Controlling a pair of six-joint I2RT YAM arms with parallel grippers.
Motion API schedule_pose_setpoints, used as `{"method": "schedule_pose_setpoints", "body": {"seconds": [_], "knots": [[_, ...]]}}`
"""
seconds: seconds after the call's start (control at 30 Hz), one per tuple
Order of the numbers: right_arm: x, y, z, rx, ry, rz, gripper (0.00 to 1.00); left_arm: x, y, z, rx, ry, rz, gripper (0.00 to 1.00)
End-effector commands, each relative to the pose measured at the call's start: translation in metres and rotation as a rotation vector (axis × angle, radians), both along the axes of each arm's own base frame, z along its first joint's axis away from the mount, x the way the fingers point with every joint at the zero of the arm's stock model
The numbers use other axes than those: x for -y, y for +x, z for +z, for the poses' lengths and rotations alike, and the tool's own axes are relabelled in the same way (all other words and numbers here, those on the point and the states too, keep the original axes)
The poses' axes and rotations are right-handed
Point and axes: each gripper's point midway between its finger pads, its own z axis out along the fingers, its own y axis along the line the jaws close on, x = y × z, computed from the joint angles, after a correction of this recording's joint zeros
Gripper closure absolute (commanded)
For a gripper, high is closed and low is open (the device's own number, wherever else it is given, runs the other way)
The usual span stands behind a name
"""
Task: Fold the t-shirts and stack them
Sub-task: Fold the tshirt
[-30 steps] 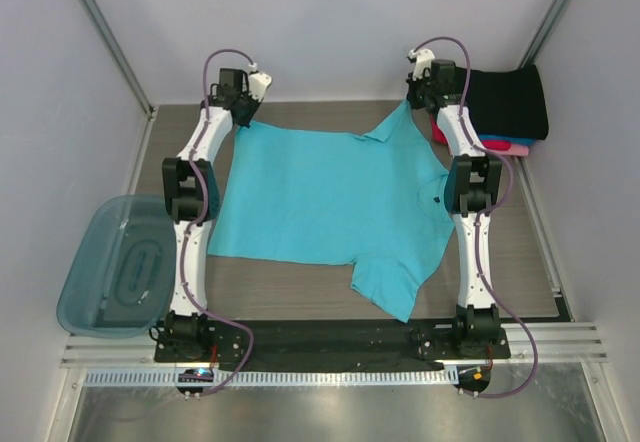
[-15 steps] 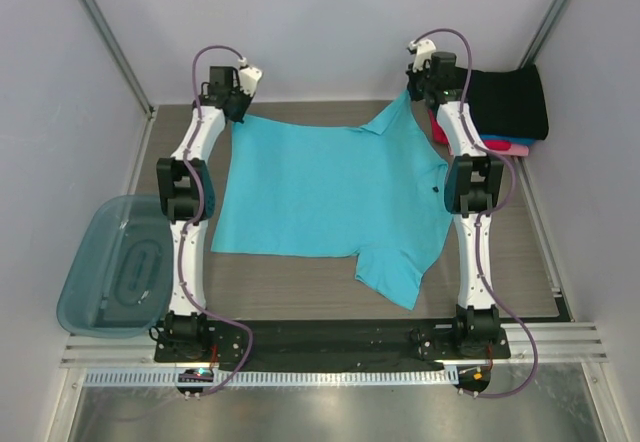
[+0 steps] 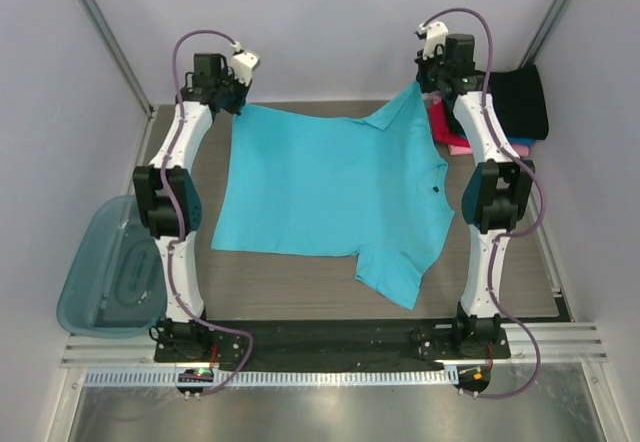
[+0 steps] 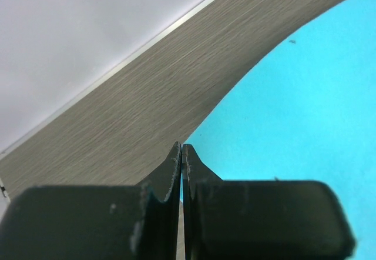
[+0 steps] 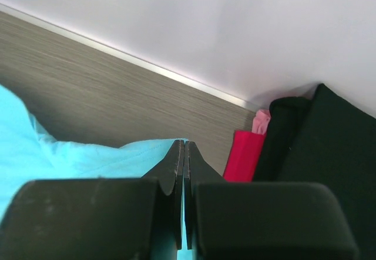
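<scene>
1. Turquoise t-shirt point(image 3: 330, 197) is spread mostly flat on the table point(image 3: 290, 287), centre of the top view, between the two arms.
2. Hem is toward frame left. One sleeve points to the lower centre, the other to the upper right.
3. Left gripper point(image 3: 228, 97), upper left of the top view, is at the shirt's far hem corner. Its fingers are closed, pinching that corner.
4. Left wrist view: jaws pressed together with a sliver of turquoise between them. Cloth fills the right side, pale wall the upper left, with bare wood grain between.
5. Right gripper point(image 3: 428, 84), upper right of the top view, is at the tip of the far sleeve. Its fingers are closed on the turquoise cloth.
6. Right wrist view: jaws together, turquoise fabric at and between them, bunched at lower left.
7. The shirt's far edge looks pulled taut between the two pinched corners.
8. Folded stack point(image 3: 510, 112) sits in the far right corner, just beside the right gripper. A black shirt point(image 5: 317, 142) is on top, with red/magenta, pink and blue edges showing under it.
9. Translucent blue-grey bin point(image 3: 105, 267) is at frame left, apart from the shirt.
</scene>
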Motion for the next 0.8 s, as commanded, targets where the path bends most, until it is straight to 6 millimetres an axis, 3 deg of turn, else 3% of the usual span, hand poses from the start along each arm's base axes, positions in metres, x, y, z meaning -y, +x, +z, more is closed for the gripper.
{"method": "schedule_pose_setpoints", "body": {"seconds": [0.0,0.03,0.13,0.17,0.3,0.57,0.77], "knots": [[-0.002,-0.028,0.038,0.034,-0.015,0.010,0.99,0.006,-0.019,0.025,0.034,-0.004,-0.074,1.00],[-0.002,-0.035,0.048,0.042,-0.011,0.007,0.99,0.007,-0.023,0.030,0.042,0.003,-0.080,1.00],[-0.004,-0.049,0.043,0.008,-0.005,0.010,0.99,0.005,-0.031,0.026,0.026,0.021,-0.087,1.00],[-0.004,-0.056,0.053,0.021,-0.005,0.012,0.99,0.004,-0.034,0.028,0.029,0.028,-0.088,1.00],[-0.001,-0.075,0.040,-0.024,-0.028,0.018,0.99,0.001,-0.039,0.025,0.021,0.047,-0.093,1.00],[0.011,-0.082,0.009,-0.091,-0.052,-0.002,0.99,-0.004,-0.033,0.012,0.009,0.057,-0.084,1.00],[0.021,-0.090,0.010,-0.103,-0.051,-0.013,0.99,-0.015,-0.031,0.009,-0.004,0.045,-0.080,1.00]]}}
